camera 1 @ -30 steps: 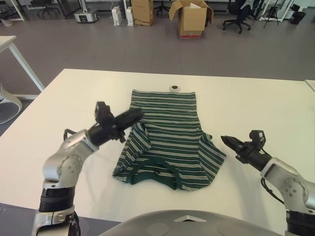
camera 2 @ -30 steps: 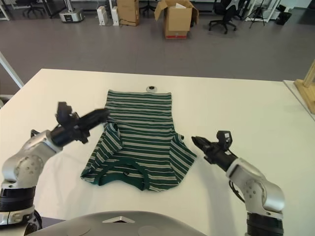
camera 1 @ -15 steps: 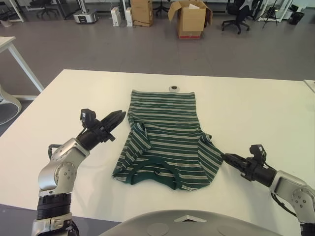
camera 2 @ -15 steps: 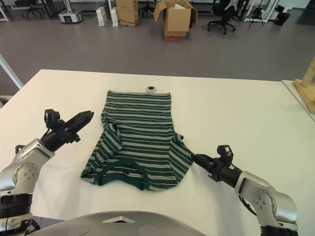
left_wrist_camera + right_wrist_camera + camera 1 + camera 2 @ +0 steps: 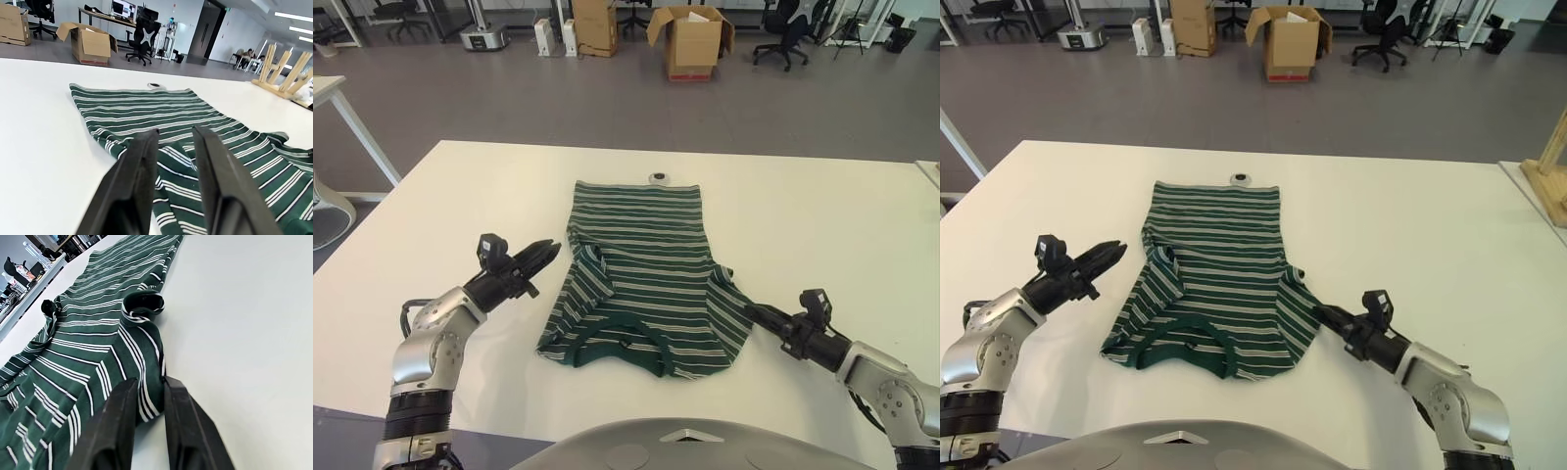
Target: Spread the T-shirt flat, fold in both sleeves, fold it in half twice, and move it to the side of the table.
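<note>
A green T-shirt (image 5: 646, 264) with white stripes lies on the white table (image 5: 822, 225), collar toward me and hem at the far side. Only the left sleeve is turned in over the body. My left gripper (image 5: 546, 254) hovers low just left of the shirt's left edge, open and holding nothing; in the left wrist view its fingers (image 5: 139, 161) frame the striped cloth (image 5: 205, 122) ahead. My right gripper (image 5: 752, 312) is low at the shirt's right edge. Its fingers (image 5: 173, 401) stand a little apart, with the cloth's edge (image 5: 146, 357) at their tips.
A small round disc (image 5: 660, 177) sits on the table at the shirt's far hem. Bare table lies to the left and right of the shirt. Cardboard boxes (image 5: 693, 37) and office chairs stand on the floor beyond.
My left gripper has drawn back leftward and downward from over the shirt's left sleeve. My right gripper has dropped to the table and slid in to the shirt's right edge.
</note>
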Controlling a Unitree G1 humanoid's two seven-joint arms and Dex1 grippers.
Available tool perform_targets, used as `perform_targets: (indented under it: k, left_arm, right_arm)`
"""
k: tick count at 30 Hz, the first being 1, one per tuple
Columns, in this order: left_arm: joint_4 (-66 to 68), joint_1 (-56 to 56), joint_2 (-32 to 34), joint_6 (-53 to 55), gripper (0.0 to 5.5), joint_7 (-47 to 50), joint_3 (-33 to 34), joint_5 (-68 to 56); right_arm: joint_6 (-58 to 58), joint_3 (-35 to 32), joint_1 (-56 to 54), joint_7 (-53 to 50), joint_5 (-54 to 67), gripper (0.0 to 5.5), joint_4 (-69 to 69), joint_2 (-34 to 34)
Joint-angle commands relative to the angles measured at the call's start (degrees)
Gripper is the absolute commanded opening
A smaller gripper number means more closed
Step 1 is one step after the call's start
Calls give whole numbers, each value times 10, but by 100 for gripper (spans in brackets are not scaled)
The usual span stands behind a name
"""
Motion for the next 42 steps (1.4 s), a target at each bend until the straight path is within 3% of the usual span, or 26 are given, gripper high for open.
perform_targets:
  k: [1,3,9,17,22,29,35,42]
  left_arm:
    - [55,19,39,-72,128,-9,-45,103]
    - [56,46,47,-72,128,-26,-75,125]
    - [35,81,29,-83,128,-87,-122,108]
    - [363,-26,13,-249,128,-129,-98,133]
    - [419,-6,10,-334,128,-159,-72,119]
    - [417,-17,-3,-332,128,-160,-64,105]
    - [423,-18,-3,-334,128,-157,-65,107]
    - [405,-9,-8,-328,128,-151,-67,106]
  right_arm:
    - [19,26,24,-6,-22,41,20,-3]
    - [14,17,17,-16,-23,4,27,-2]
    - [7,-32,-23,-33,-27,0,72,-32]
    - [34,-68,-65,-27,-4,0,35,-56]
    - [79,-84,-75,-22,38,0,-33,-71]
    - [125,-48,-94,-33,88,0,-107,-51]
    - [120,28,-107,-51,66,0,-105,-8]
    - [117,62,-114,-60,64,0,-108,5]
